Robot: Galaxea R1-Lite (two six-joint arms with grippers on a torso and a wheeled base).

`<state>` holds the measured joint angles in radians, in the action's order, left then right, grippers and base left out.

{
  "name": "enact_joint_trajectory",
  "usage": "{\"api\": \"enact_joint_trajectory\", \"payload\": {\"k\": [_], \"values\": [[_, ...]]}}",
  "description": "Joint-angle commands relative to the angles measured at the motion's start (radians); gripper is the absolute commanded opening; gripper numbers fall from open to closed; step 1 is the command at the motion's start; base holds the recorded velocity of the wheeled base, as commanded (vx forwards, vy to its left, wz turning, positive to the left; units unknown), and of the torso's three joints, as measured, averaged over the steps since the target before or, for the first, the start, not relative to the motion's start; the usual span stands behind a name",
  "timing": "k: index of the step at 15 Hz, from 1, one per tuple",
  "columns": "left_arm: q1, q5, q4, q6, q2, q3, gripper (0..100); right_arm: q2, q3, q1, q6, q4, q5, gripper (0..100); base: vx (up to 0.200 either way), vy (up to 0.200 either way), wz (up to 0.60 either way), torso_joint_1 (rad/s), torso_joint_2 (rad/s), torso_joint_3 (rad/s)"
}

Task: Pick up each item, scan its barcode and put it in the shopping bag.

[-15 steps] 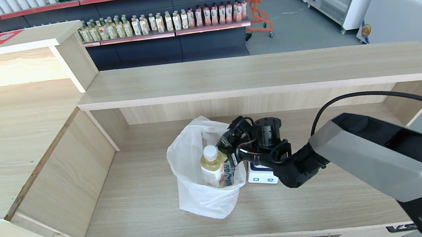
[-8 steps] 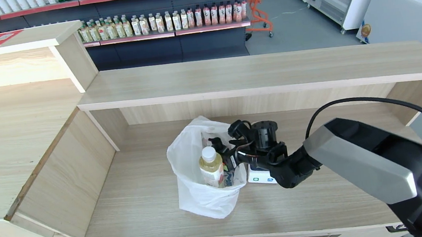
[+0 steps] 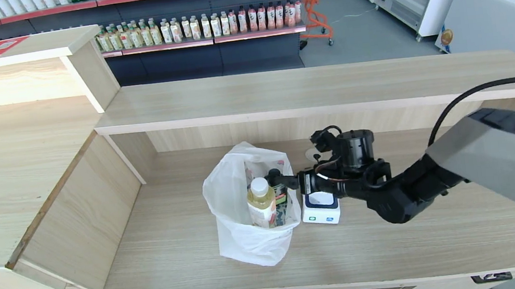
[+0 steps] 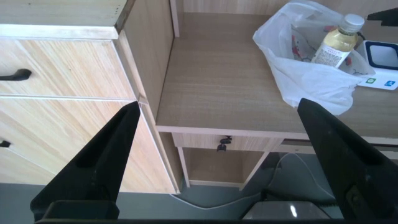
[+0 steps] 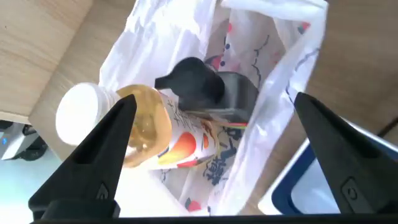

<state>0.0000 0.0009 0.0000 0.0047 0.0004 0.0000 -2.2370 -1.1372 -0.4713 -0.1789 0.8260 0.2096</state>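
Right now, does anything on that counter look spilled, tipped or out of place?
Nothing stands out. The bottle stands roughly upright inside the shopping bag beside a dark item, the scanner sits flat next to the bag, and no spill shows.

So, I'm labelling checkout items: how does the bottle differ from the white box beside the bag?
The bottle stands inside the shopping bag; the white box sits outside it on the counter. The bottle is tall, yellowish with a white cap; the white box is low with a dark top. Both are partly white.
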Motion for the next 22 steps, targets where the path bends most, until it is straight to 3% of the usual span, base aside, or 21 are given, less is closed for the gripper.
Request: {"api": "enact_joint_trajectory", "payload": {"k": [1,3,5,7,9,10,13,14,21,22], "values": [[0.000,-0.001,0.000,0.000,0.000,0.000,100,0.323,0.287,0.062,-0.056,-0.001,0.031,100,0.000,0.000,0.00,0.000,0.00,0.000],[0.000,0.001,0.000,0.000,0.000,0.000,100,0.570,0.496,0.114,-0.063,-0.002,0.068,100,0.000,0.000,0.00,0.000,0.00,0.000],[0.000,0.001,0.000,0.000,0.000,0.000,100,0.840,0.720,0.201,0.010,-0.037,0.062,100,0.000,0.000,0.00,0.000,0.00,0.000],[0.000,0.001,0.000,0.000,0.000,0.000,100,1.171,0.919,0.318,0.113,-0.185,0.057,100,0.000,0.000,0.00,0.000,0.00,0.000],[0.000,0.001,0.000,0.000,0.000,0.000,100,1.513,1.028,0.388,0.116,-0.378,-0.021,100,0.000,0.000,0.00,0.000,0.00,0.000],[0.000,-0.001,0.000,0.000,0.000,0.000,100,1.760,1.108,0.444,0.141,-0.525,-0.110,100,0.000,0.000,0.00,0.000,0.00,0.000],[0.000,0.001,0.000,0.000,0.000,0.000,100,2.027,1.137,0.490,0.161,-0.706,-0.283,100,0.000,0.000,0.00,0.000,0.00,0.000],[0.000,-0.001,0.000,0.000,0.000,0.000,100,2.174,1.137,0.467,0.161,-0.801,-0.300,100,0.000,0.000,0.00,0.000,0.00,0.000],[0.000,-0.001,0.000,0.000,0.000,-0.002,100,2.237,1.136,0.468,0.156,-0.832,-0.285,100,0.000,0.000,0.00,0.000,0.00,0.000],[0.000,0.001,0.000,0.000,0.000,-0.002,100,2.237,1.134,0.470,0.141,-0.834,-0.288,0,0.000,0.000,0.00,0.000,0.00,0.000]]}}
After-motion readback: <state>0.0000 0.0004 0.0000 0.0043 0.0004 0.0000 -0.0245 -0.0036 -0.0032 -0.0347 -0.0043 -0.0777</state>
